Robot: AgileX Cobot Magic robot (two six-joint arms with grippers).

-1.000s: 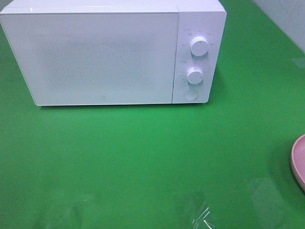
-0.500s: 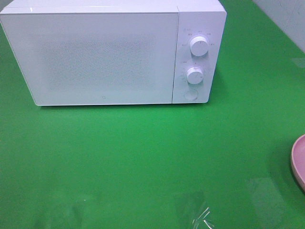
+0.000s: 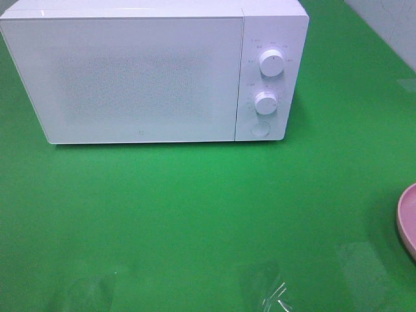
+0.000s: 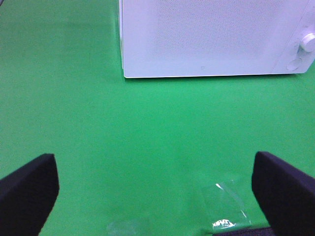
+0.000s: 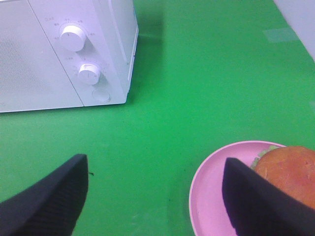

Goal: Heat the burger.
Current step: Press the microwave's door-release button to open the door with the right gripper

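The round burger (image 5: 290, 172), with its glossy golden-brown bun and a frill of green lettuce showing at the edge, sat on a round pink plate (image 5: 211, 201). It lay outside the gap of the right gripper (image 5: 155, 162), partly hidden behind one of that gripper's dark fingers, while the plate's near rim reached a little way into the gap. The right jaws stood wide apart and held nothing. Mostly bare green tabletop (image 3: 195, 208) lay between them.

Ahead of those jaws and well apart from the plate stood the white box-shaped microwave oven (image 3: 130, 78). Its door was shut, and its two round white knobs, the upper knob (image 3: 271, 62) and the lower knob (image 3: 266, 103), sat above a round white button (image 3: 260, 129). From the high camera only a sliver of the plate showed at the table's edge, and the burger itself was out of frame there.

The left gripper (image 4: 153, 160) hung with its jaws fully apart and empty. The microwave's door stood ahead of them across open green surface, and a small clear scrap of film (image 4: 224, 206) lay on the table close to one finger.

As for progress, I judged the task barely begun. The burger was untouched on its plate, the oven was closed, and nothing could be seen through its frosted door, so whether it held anything could not be told. Opening the door, moving the burger inside, shutting the door and setting the knobs all seemed left to do.
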